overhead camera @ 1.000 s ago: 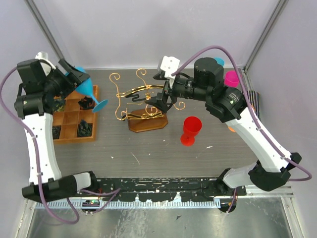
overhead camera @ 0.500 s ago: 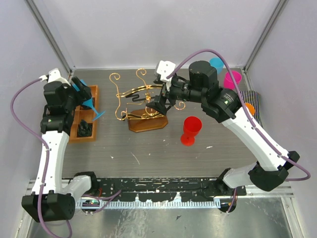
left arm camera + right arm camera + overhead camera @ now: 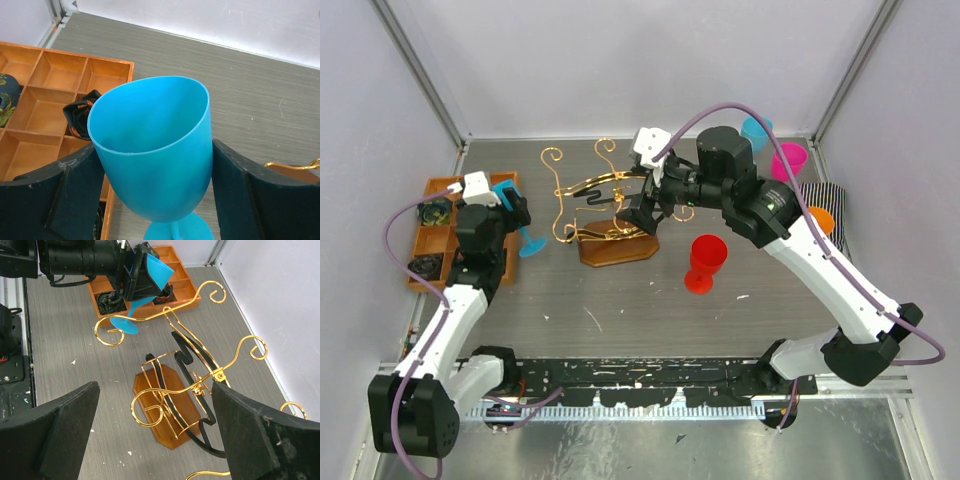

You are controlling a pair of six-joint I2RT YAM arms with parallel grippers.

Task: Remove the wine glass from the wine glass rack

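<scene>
Pincer on the left arm (image 3: 156, 186) is clamped on the bowl of the blue wine glass (image 3: 154, 145), one black finger (image 3: 75, 200) pressed to each side of the cup. From the overhead camera, that pincer (image 3: 510, 206) holds the wine glass (image 3: 530, 243) tilted, rim toward the arm and round foot toward the middle of the desk (image 3: 620, 310). The glass is off the wine glass rack (image 3: 610, 215) and just to its left, apart from the nearest gold scroll. Behind and to the left of the held glass lies an orange-brown compartment tray (image 3: 435, 188), with dark bundles in some of its cells.

At centre, the rack stands upright on its brown wooden base (image 3: 165, 412); no glass hangs on the gold wires and black curved bar that show. The right arm's pincer (image 3: 645, 212) hovers at the rack's right side, fingers spread wide and gripping nothing. Its wrist camera looks past the stand to the blue glass (image 3: 150, 271) in the other arm's grip.

Farther right, a red goblet (image 3: 705, 262) stands on the desk, with a blue cup (image 3: 756, 130) and a pink cup (image 3: 788, 160) near the far right corner.
</scene>
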